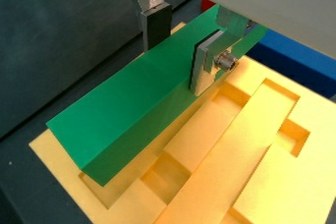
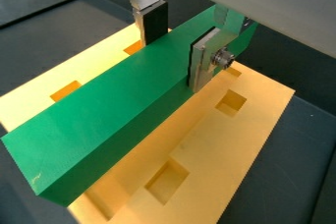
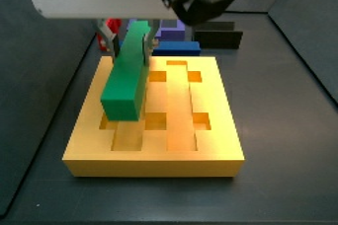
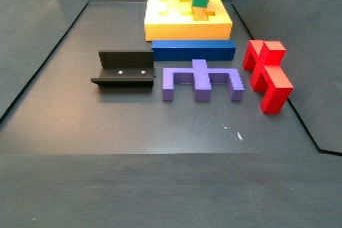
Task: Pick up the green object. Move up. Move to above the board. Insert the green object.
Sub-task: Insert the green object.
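One green object [image 2: 112, 130] in pincer [image 2: 179, 43]

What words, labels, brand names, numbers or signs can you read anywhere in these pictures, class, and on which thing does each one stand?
None: no readable text shows in any view.
The green object, held in the tool above the board, is plain in both wrist views.
The board, blue bar, purple block, red blocks and fixture carry no lettering or marks either.
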